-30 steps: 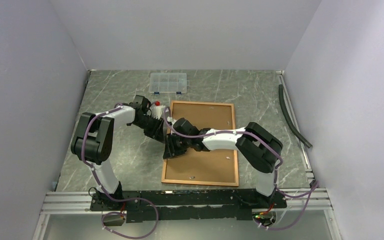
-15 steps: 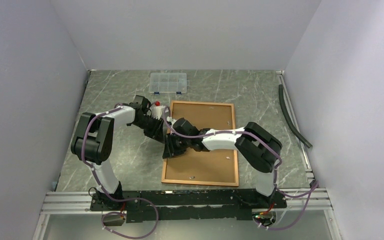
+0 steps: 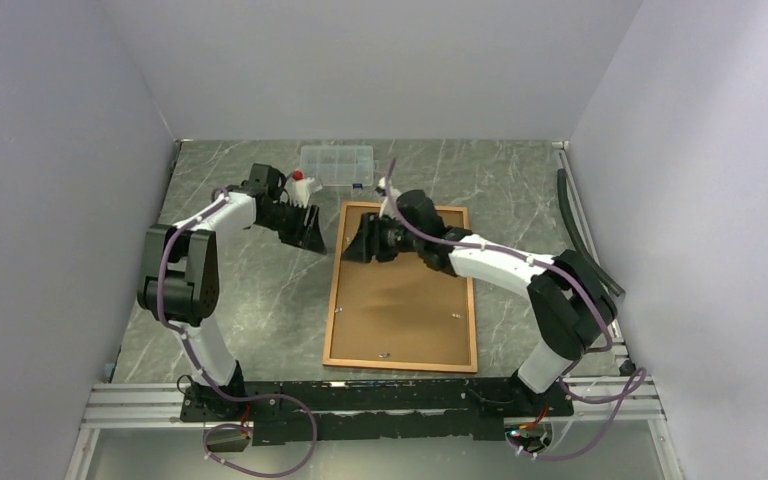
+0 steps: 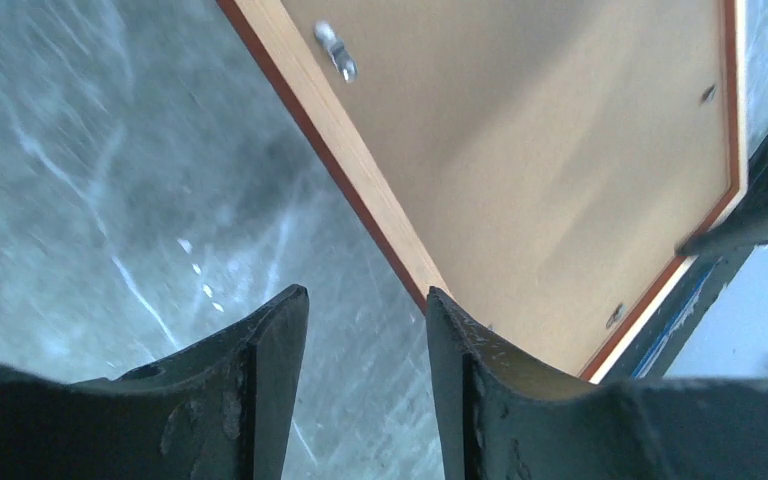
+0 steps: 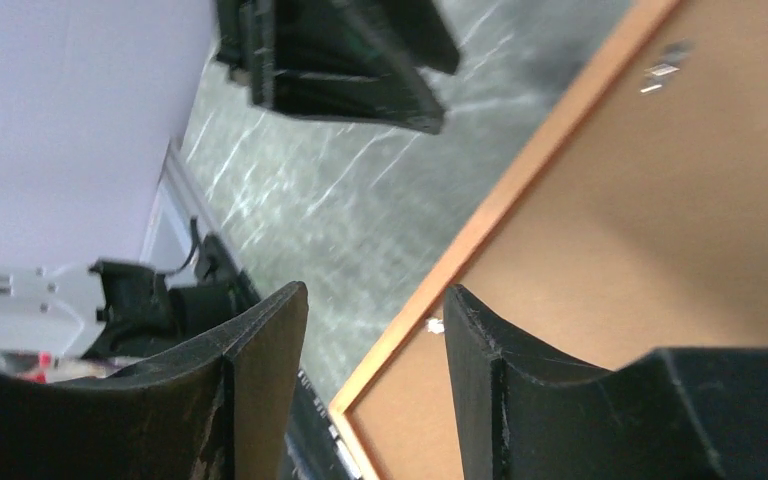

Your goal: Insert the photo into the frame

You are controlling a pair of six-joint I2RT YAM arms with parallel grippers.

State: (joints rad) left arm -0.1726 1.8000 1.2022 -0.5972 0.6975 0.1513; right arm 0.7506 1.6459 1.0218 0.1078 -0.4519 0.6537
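The frame (image 3: pixel 332 300) lies back-up on the marble table, and the plain brown backing board (image 3: pixel 405 300) fills it. The photo is hidden. My left gripper (image 3: pixel 310 235) hangs open just left of the frame's far-left corner. In the left wrist view the left gripper (image 4: pixel 365 300) has only table between its fingers, with the frame's border (image 4: pixel 360 180) beside the right finger. My right gripper (image 3: pixel 360 240) is open over that same corner. In the right wrist view it (image 5: pixel 375 295) holds nothing, and the frame edge (image 5: pixel 520 190) runs past its right finger.
A small clear compartment box (image 3: pixel 336 166) stands at the back, behind both grippers. A black hose (image 3: pixel 585 230) lies along the right wall. Small metal clips (image 4: pixel 335 50) sit on the backing board. Grey walls close in the left, back and right sides.
Both grippers left the middle of the frame's left edge and moved toward the far side. The left one went straight toward the far side, the right one went to the far-left corner. Both jaws widened.
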